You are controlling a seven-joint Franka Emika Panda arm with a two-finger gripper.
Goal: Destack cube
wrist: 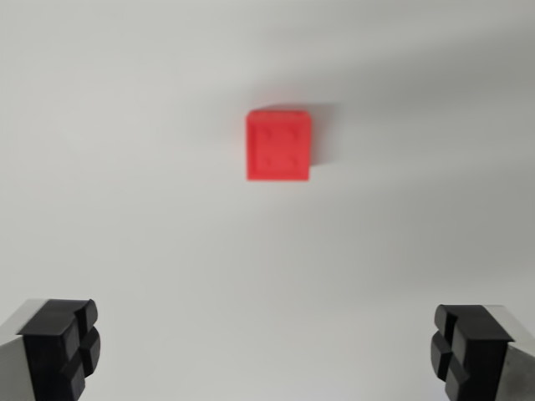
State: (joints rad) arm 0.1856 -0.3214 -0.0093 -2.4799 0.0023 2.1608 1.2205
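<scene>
A red cube [279, 145] with faint studs on its top face sits on the white surface, slightly above the middle of the wrist view. I look straight down on it, so whatever lies beneath it is hidden. My gripper [267, 355] is open, its two black fingertips [63, 342] at the bottom corners of the view, wide apart and holding nothing. The cube lies well beyond the fingertips, roughly centred between them. The picture is slightly blurred.
A plain white table surface [125, 209] fills the rest of the view. A soft shadow falls to the right of the cube.
</scene>
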